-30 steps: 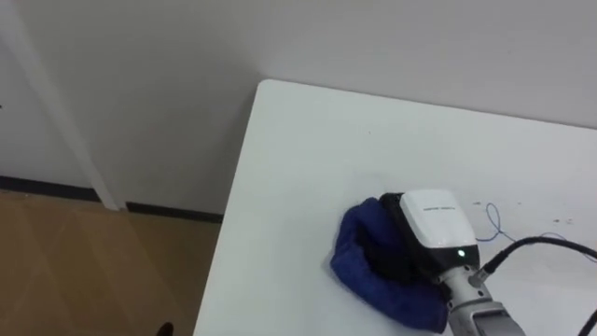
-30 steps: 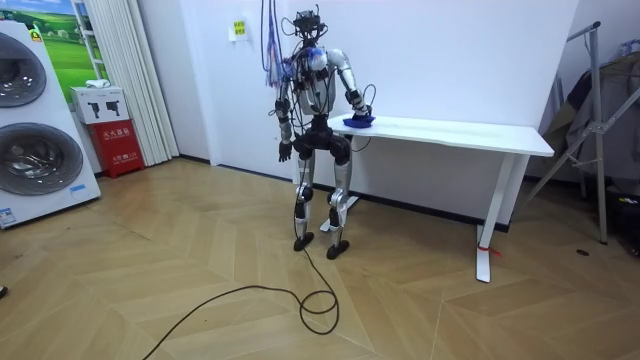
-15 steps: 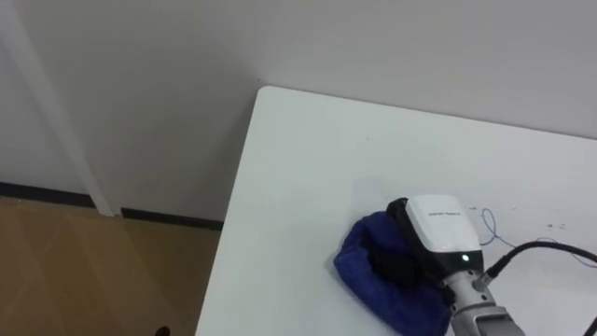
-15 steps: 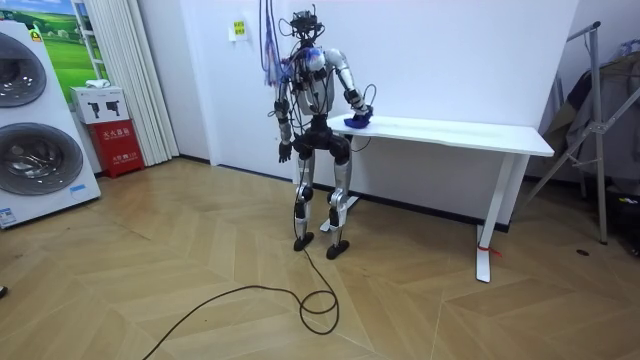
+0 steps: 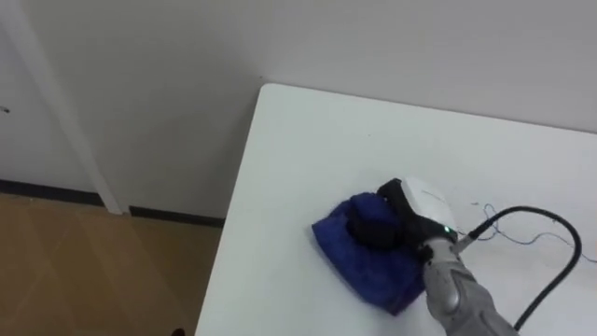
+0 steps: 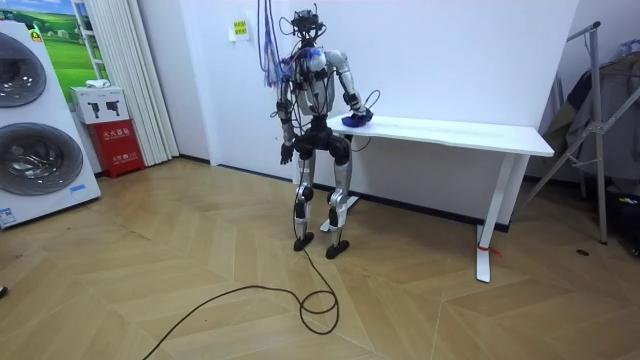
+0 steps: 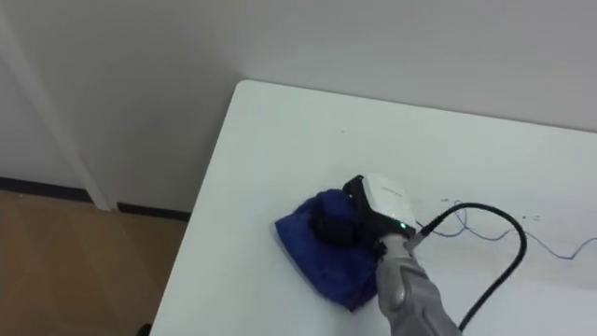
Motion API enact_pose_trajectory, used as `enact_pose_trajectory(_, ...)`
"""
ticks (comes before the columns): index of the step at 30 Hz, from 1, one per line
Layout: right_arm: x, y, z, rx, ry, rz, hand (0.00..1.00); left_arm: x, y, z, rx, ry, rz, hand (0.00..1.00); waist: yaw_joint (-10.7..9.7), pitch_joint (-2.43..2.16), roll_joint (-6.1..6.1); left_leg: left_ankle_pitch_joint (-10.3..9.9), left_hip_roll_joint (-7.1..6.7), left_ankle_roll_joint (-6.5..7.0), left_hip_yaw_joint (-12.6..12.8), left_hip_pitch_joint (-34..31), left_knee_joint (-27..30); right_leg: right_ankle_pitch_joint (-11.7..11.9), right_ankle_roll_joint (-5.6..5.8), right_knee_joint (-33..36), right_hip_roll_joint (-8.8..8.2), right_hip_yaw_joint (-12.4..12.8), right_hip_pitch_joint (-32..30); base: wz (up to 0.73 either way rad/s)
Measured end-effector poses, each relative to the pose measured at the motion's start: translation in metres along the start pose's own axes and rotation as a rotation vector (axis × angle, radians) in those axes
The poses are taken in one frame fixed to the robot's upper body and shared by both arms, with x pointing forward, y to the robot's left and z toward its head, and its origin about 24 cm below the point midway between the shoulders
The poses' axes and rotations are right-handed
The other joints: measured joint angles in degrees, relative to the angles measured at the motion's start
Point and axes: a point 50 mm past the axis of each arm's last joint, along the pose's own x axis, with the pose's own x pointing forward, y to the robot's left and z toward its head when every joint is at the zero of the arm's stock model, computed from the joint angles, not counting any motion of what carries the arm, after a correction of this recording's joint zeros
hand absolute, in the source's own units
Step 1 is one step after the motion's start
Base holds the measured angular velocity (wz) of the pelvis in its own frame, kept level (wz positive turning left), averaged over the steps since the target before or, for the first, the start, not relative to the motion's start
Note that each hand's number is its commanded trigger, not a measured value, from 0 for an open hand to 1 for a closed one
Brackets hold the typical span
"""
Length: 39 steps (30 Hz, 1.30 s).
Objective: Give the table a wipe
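Curling round the blue cloth (image 5: 359, 269), the right hand (image 5: 417, 205) grips it.

The right arm comes in from the lower right, with the forearm stretched forward and angled toward the robot's left. The wrist is bent so the right hand (image 5: 422, 207) lies palm down, its white back uppermost. Its dark fingers (image 5: 369, 229) curl down into the cloth (image 5: 362, 269) and press it onto the surface (image 5: 298, 140). In the room view the robot stands upright at the surface's end. Its right elbow is bent and raised away from the body, and its left arm hangs straight at its side, the left hand (image 6: 285, 152) beside the hip.
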Motion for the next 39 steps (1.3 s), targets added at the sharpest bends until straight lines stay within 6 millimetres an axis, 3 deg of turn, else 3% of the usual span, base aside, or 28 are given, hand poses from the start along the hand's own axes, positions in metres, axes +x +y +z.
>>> enact_pose_trajectory(2,0.006,-0.012,-0.018,0.057,0.077,-0.047,1.00,-0.002,0.003,-0.011,-0.022,0.028,0.011,0.00,-0.16,-0.15,-0.26,0.26,-0.26,0.08,-1.12,-0.33,0.12,0.00,0.00,-0.13,-0.19,-1.44,0.28,0.39)
enact_pose_trajectory(5,0.002,-0.041,-0.069,0.131,0.273,-0.138,1.00,-0.001,0.018,-0.033,-0.064,0.101,0.037,0.00,-0.24,-0.55,-0.90,0.37,-0.52,0.23,-3.02,-0.60,0.82,0.00,0.01,-0.23,-0.39,-3.08,0.83,0.45)
enact_pose_trajectory(6,-0.006,-0.053,-0.093,0.140,0.355,-0.175,1.00,-0.001,0.026,-0.042,-0.072,0.125,0.056,0.00,-0.31,-0.60,-1.06,0.38,-0.58,0.24,-3.71,-0.63,0.87,0.00,0.01,-0.26,-0.51,-4.05,1.23,0.35)
enact_pose_trajectory(7,-0.011,-0.058,-0.105,0.152,0.395,-0.194,1.00,0.000,0.030,-0.045,-0.079,0.136,0.066,0.00,-0.35,-0.60,-1.07,0.38,-0.58,0.25,-3.99,-0.62,0.88,-0.01,0.01,-0.26,-0.60,-4.60,1.50,0.39)
enact_pose_trajectory(9,-0.037,-0.068,-0.145,0.208,0.557,-0.260,1.00,-0.001,0.041,-0.059,-0.102,0.177,0.097,0.00,-0.60,-0.79,-1.29,0.38,-0.48,0.26,-4.17,0.04,0.87,-0.12,0.19,-0.30,-0.87,-4.58,2.42,0.24)
enact_pose_trajectory(11,-0.052,-0.073,-0.165,0.225,0.638,-0.282,1.00,-0.002,0.046,-0.065,-0.123,0.198,0.110,0.00,-0.92,-0.89,-1.49,0.38,-0.55,0.26,-3.93,0.52,0.79,-0.22,0.35,-0.37,-1.00,-4.52,2.61,0.03)
enact_pose_trajectory(16,-0.077,-0.070,-0.189,0.266,0.752,-0.305,1.00,-0.002,0.048,-0.068,-0.137,0.207,0.116,0.00,-3.83,-1.13,-2.06,0.06,-0.47,0.69,-3.15,1.04,0.72,-0.39,0.61,-0.17,-0.98,-4.30,3.06,-0.07)
enact_pose_trajectory(19,-0.095,-0.069,-0.202,0.269,0.811,-0.323,1.00,-0.001,0.047,-0.064,-0.146,0.197,0.112,0.00,-4.26,-1.21,-2.06,-0.38,-0.39,0.81,-2.18,2.21,0.41,-0.59,0.91,-0.25,-0.83,-2.89,3.87,-0.19)
enact_pose_trajectory(24,-0.122,-0.065,-0.219,0.254,0.904,-0.356,1.00,-0.001,0.046,-0.065,-0.154,0.204,0.110,0.00,-5.41,-1.29,-2.07,-0.61,-0.30,0.70,-1.47,3.57,0.43,-0.59,0.91,-0.20,-0.71,-2.88,4.84,-0.12)
enact_pose_trajectory(29,-0.136,-0.064,-0.225,0.204,0.937,-0.383,1.00,-0.003,0.043,-0.069,-0.152,0.215,0.108,0.00,-6.32,-1.39,-1.99,-0.93,-0.39,0.68,-1.68,3.54,1.29,-0.59,0.91,-0.15,-0.73,-3.08,5.51,0.00)
enact_pose_trajectory(32,-0.124,-0.068,-0.216,0.149,0.896,-0.378,1.00,-0.004,0.040,-0.071,-0.145,0.225,0.093,0.00,-5.80,-1.45,-1.65,-0.93,-0.36,0.66,-1.32,3.32,1.55,-0.58,0.91,-0.16,-0.69,-2.74,5.34,-0.10)
enact_pose_trajectory(34,-0.115,-0.069,-0.208,0.104,0.869,-0.366,1.00,-0.003,0.037,-0.067,-0.137,0.216,0.078,0.00,-4.25,-1.59,-1.33,-0.91,-0.15,0.52,0.06,3.46,1.32,-0.58,0.90,-0.05,-0.52,-1.84,4.68,-0.41)
enact_pose_trajectory(38,-0.056,-0.054,-0.148,-0.009,0.615,-0.247,1.00,0.003,0.027,-0.042,-0.108,0.153,0.034,0.00,-1.75,-1.38,-0.95,-0.54,0.54,-0.04,1.78,2.25,1.21,0.26,-0.28,1.01,0.23,-0.44,1.83,-0.42)
enact_pose_trajectory(39,-0.033,-0.046,-0.120,-0.036,0.505,-0.189,1.00,0.004,0.024,-0.034,-0.086,0.124,0.020,0.00,-0.55,-1.33,-0.90,-0.36,0.58,-0.26,1.52,1.46,1.27,0.54,-0.72,1.14,0.44,-0.43,0.88,-0.07)
